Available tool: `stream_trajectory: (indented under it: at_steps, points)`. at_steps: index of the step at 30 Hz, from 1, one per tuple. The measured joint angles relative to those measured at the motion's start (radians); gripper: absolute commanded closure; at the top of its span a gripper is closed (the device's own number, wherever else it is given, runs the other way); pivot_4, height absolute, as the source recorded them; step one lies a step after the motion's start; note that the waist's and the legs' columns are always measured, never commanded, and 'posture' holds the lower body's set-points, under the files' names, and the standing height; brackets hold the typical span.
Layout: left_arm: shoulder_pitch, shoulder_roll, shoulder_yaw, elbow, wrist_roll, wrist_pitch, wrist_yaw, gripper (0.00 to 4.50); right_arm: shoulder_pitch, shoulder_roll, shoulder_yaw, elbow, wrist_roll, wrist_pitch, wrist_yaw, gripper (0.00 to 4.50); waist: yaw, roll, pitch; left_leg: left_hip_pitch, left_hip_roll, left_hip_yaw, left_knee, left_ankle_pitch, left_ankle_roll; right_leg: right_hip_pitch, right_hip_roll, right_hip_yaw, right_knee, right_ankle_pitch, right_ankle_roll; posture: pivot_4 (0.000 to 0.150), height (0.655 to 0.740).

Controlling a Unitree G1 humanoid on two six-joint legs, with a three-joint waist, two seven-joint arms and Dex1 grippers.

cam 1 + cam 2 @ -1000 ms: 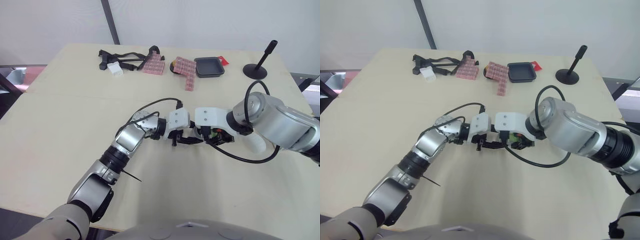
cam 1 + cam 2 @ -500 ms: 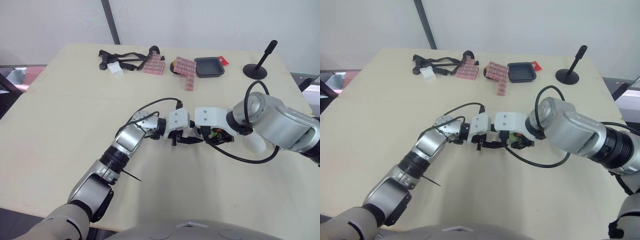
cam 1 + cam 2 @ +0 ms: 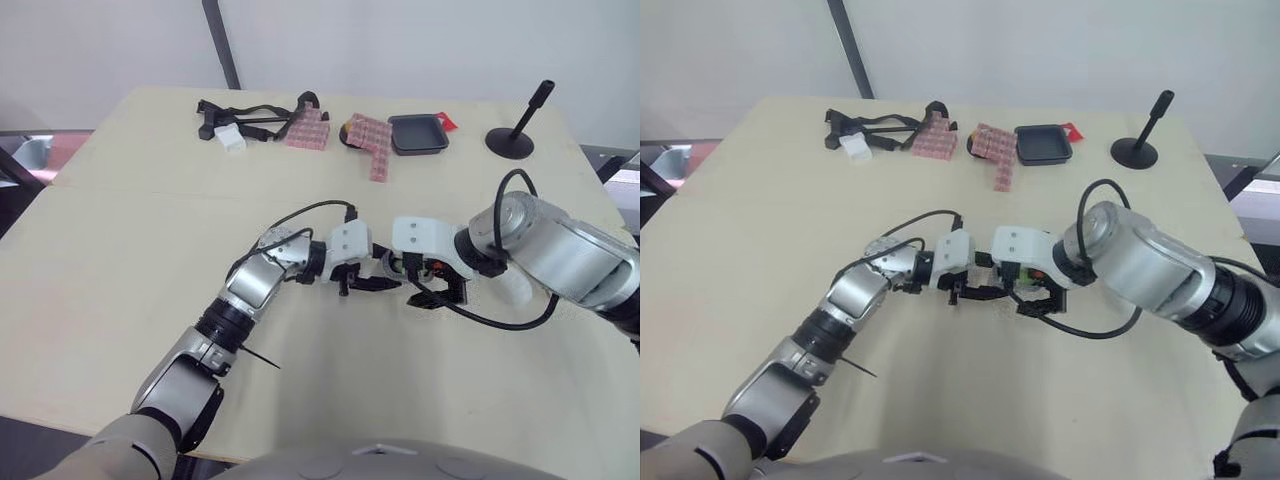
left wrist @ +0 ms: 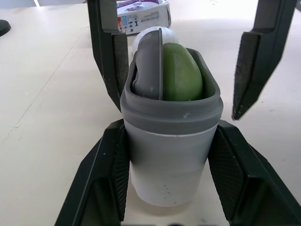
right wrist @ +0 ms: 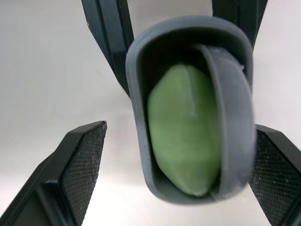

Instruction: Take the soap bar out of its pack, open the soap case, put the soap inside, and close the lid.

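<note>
My left gripper point(image 3: 370, 284) is shut on a grey-white soap case point(image 4: 169, 141), its pads pressing the case's two sides. The green soap bar point(image 4: 181, 75) sits inside the case's open mouth, with the grey lid point(image 4: 150, 66) tilted beside it. My right gripper point(image 3: 425, 293) faces the left one, open, and its fingers point(image 5: 84, 160) stand either side of the case mouth without touching it. The purple and white soap pack point(image 4: 141, 16) lies on the table just beyond the case.
Along the table's far side lie black straps with a white block point(image 3: 240, 118), two pink packs point(image 3: 308, 128), a black tray point(image 3: 418, 133) and a black stand point(image 3: 516, 135). Black cables loop over both wrists.
My right gripper has drawn back a little to the right and stands open. The green soap it carried now sits in the case. The left gripper has shifted slightly left.
</note>
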Motion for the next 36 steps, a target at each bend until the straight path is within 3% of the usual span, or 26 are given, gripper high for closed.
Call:
stream_trajectory:
  at_steps: [5,9,13,22,30,36]
  points:
    - [0.063,0.043,0.053,0.0,-0.076,-0.049,-0.078,2.63,0.259,0.006,-0.257,0.008,0.074,-0.097,-0.021,0.01,0.007,0.0,0.0,-0.002,0.002,0.0,0.0,0.0,0.001,-0.001,-0.001,-0.001,-0.001,0.0,0.0,0.15,0.74]
    - [0.113,0.055,0.114,-0.01,-0.151,-0.035,-0.103,2.63,0.523,0.077,-0.491,0.007,0.132,-0.272,-0.028,0.01,0.011,0.0,0.0,-0.005,0.002,0.001,0.001,-0.001,0.001,-0.004,-0.001,-0.002,-0.001,0.0,0.0,0.15,0.74]
    - [0.158,0.059,0.158,-0.013,-0.188,-0.039,-0.1,2.63,0.684,0.199,-0.624,0.014,0.163,-0.467,-0.044,0.01,0.0,0.0,-0.001,-0.005,0.002,0.001,0.002,0.0,0.002,-0.006,-0.002,-0.001,0.001,0.0,0.0,0.15,0.74]
    - [0.212,0.067,0.16,0.041,-0.152,-0.193,-0.12,2.63,0.926,0.375,-0.686,0.119,0.147,-0.845,-0.046,0.01,-0.024,0.0,-0.001,-0.005,0.002,0.001,0.001,0.001,0.004,-0.006,-0.004,-0.002,-0.002,0.0,0.0,0.15,0.74]
    - [0.215,0.078,0.152,0.044,-0.14,-0.247,-0.158,2.63,1.014,0.374,-0.687,0.191,0.051,-1.104,-0.032,0.01,-0.041,0.0,-0.001,-0.005,0.001,0.001,0.001,0.002,0.005,-0.006,-0.004,-0.003,-0.001,0.0,0.0,0.15,0.74]
    - [0.228,0.109,0.145,0.004,-0.15,-0.239,-0.207,2.63,1.242,0.376,-0.872,0.138,0.075,-1.139,-0.093,0.01,-0.031,0.0,-0.001,-0.005,0.0,0.001,0.0,0.001,0.006,-0.006,-0.005,-0.003,-0.004,0.0,0.0,0.15,0.74]
